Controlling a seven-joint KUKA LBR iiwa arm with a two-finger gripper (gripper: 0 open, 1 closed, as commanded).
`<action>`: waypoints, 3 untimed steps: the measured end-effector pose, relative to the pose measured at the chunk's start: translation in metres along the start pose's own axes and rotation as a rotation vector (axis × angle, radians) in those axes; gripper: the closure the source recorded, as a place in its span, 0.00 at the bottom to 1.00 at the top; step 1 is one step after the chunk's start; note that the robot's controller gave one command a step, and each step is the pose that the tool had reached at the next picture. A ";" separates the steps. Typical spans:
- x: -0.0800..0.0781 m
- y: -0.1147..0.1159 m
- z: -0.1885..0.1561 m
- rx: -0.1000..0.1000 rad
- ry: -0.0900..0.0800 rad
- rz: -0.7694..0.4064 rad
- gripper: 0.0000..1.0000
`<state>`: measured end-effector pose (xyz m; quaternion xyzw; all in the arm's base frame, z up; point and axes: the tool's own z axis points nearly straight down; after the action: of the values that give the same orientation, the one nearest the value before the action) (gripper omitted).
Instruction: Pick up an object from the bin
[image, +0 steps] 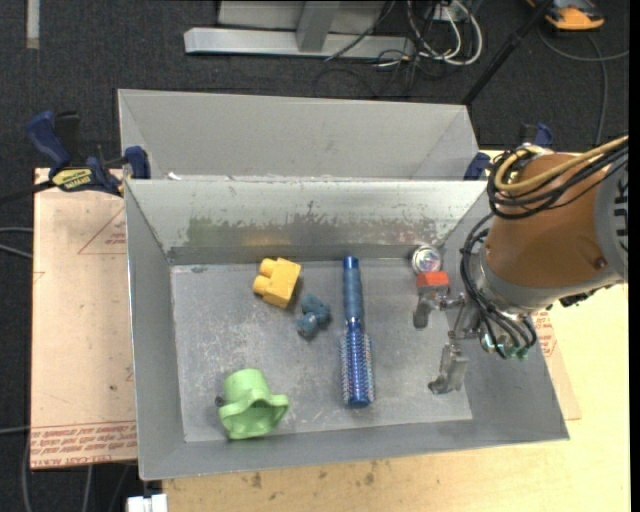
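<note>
Gripper (431, 350) low at the bin's (300, 222) right side, fingers (421, 314) apart, nothing between them, bare floor under the gap. Nearest thing: small red-and-silver piece (429, 268) just beyond the far finger, by the far wall's right end. Left of the gripper, long blue brush (354, 338) lies far-to-near mid-bin. Further left, small blue piece (313, 317), yellow block (277, 281), green lump (250, 404) near-left.

Yellow block (277, 281), blue brush (355, 335), green toy (250, 404)
</note>
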<state>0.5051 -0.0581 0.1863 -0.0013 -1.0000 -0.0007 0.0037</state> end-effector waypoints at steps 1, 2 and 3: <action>-0.015 0.096 0.118 -0.001 -0.004 -0.594 0.00; -0.018 0.082 0.086 0.005 -0.011 -0.984 0.00; -0.038 0.084 0.084 0.005 -0.010 -1.160 0.00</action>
<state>0.5426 0.0255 0.1024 0.5468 -0.8373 -0.0002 -0.0018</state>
